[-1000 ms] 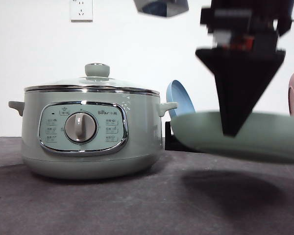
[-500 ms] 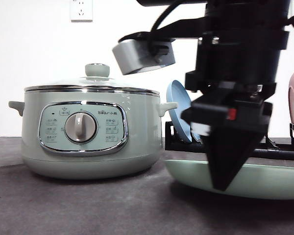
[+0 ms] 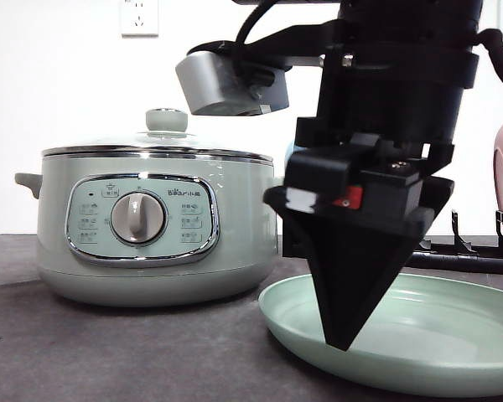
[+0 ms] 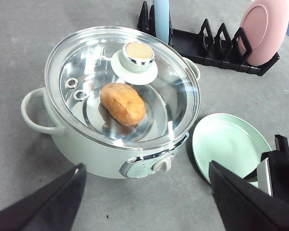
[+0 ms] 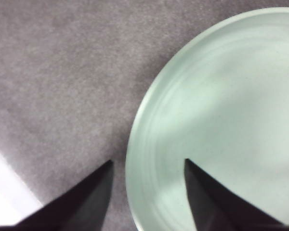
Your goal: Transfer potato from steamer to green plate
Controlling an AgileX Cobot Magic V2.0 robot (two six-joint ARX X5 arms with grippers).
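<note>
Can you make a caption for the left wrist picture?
Potato waits under the steamer's glass lid, green plate beside it.

The right claw (image 3: pixel 345 322) was matte black, tapering to a wedge, with a small red mark, a grey camera housing (image 3: pixel 228 82) and black cables.

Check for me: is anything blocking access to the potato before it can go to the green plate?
Yes. The glass lid sits closed on the steamer, covering the potato inside. The green plate lies on the table beside the steamer, bare.
</note>
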